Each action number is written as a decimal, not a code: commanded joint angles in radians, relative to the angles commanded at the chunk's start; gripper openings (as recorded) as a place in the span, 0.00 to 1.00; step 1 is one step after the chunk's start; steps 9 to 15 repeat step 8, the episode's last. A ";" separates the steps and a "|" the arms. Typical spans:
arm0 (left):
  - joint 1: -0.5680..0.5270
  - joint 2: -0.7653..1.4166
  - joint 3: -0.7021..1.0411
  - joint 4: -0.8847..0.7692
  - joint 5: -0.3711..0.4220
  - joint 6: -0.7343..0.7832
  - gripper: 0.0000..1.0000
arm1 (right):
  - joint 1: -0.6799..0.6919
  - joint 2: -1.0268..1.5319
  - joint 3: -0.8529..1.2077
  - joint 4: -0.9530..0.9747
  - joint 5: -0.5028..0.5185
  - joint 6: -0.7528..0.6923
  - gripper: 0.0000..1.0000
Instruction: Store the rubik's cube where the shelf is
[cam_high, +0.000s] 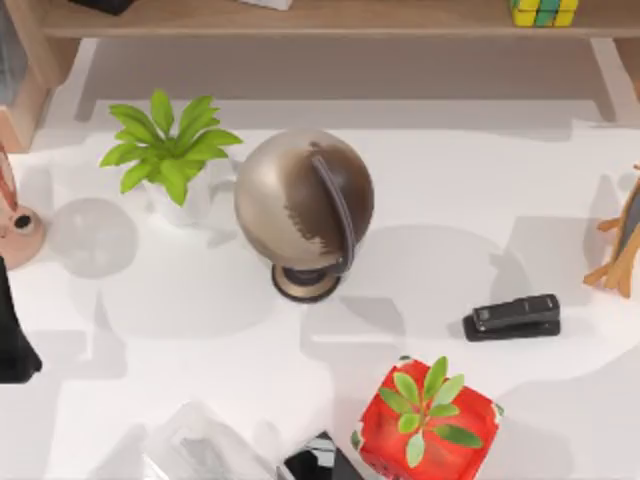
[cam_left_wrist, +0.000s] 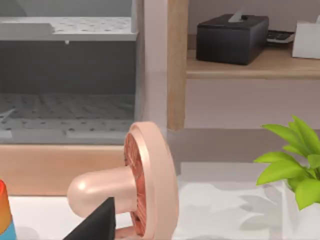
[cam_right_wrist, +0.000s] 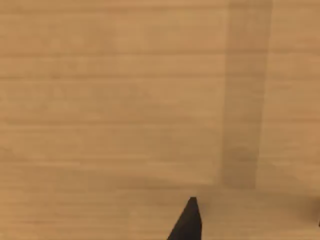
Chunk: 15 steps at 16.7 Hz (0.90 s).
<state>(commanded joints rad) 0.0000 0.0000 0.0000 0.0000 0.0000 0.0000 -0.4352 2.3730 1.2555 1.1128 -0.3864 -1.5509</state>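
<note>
The rubik's cube (cam_high: 543, 11), glossy with a black grid, is seen resting on the smooth-grained wooden shelf (cam_high: 400, 18) toward its right end. Jaw state of either gripper cannot be told.

Globe (cam_high: 303, 205), stapler (cam_high: 512, 317), potted plants (cam_high: 168, 150)

The globe (cam_high: 304, 210) stands in the middle of the surface (cam_high: 450, 180), with the leafy plant (cam_high: 168, 150) just beside it on the left. Between the globe and the stapler (cam_high: 512, 317) the surface is open up to the shelf (cam_high: 330, 20). On the shelf board, the stretch left of the rubik's cube (cam_high: 543, 11) is mostly bare.
</note>
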 joint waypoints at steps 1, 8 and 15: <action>0.000 0.000 0.000 0.000 0.000 0.000 1.00 | 0.000 0.000 0.000 0.000 0.000 0.000 0.90; 0.000 0.000 0.000 0.000 0.000 0.000 1.00 | 0.000 0.000 0.000 0.000 0.000 0.000 1.00; 0.000 0.000 0.000 0.000 0.000 0.000 1.00 | 0.000 0.000 0.000 0.000 0.000 0.000 1.00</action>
